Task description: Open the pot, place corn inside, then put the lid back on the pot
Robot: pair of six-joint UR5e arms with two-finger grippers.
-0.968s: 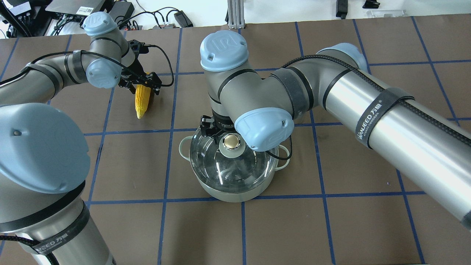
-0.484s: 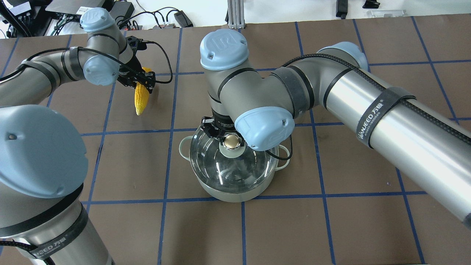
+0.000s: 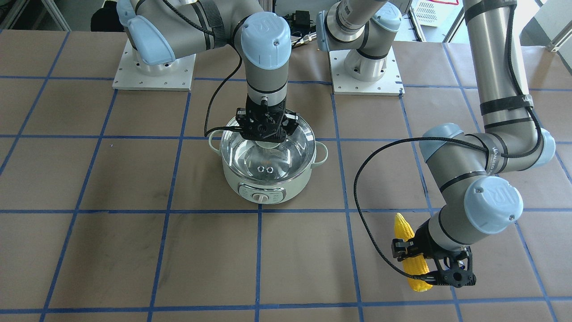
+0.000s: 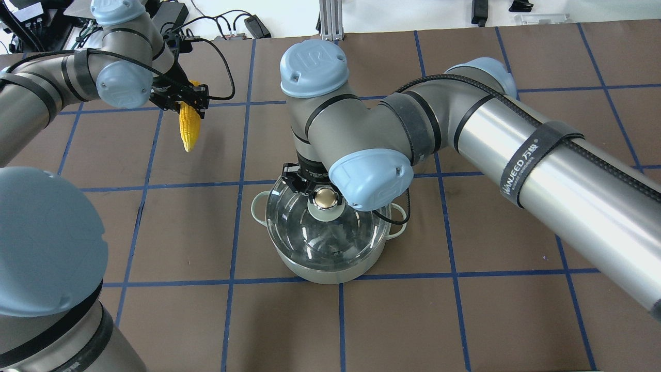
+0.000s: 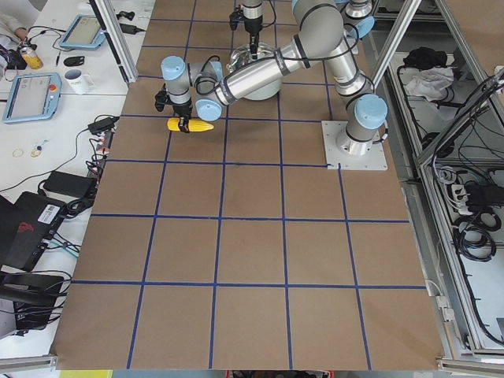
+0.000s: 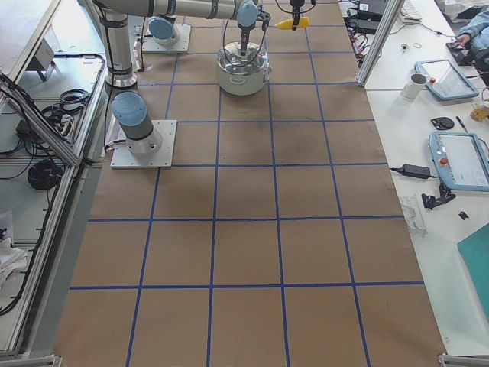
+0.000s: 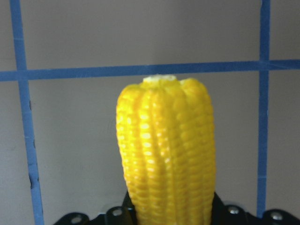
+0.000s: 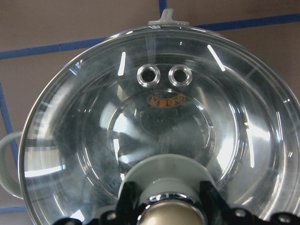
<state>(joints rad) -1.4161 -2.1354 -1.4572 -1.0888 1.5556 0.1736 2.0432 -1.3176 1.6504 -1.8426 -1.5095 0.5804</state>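
Observation:
The pale mint-green pot stands mid-table with its glass lid on it. My right gripper comes straight down onto the lid's cream knob. In the right wrist view its fingers press against both sides of the knob, over the lid. My left gripper is shut on the middle of the yellow corn. It holds the corn above the table, off to the pot's side. The corn also shows in the overhead view and fills the left wrist view.
Brown table with a blue tape grid. The right arm's elbow hangs over the pot's far rim. Both arm base plates stand at the robot's edge. Cables and power bricks lie past the far edge.
My left gripper has lifted the corn. My right gripper has closed on the lid's knob; the lid has not moved.

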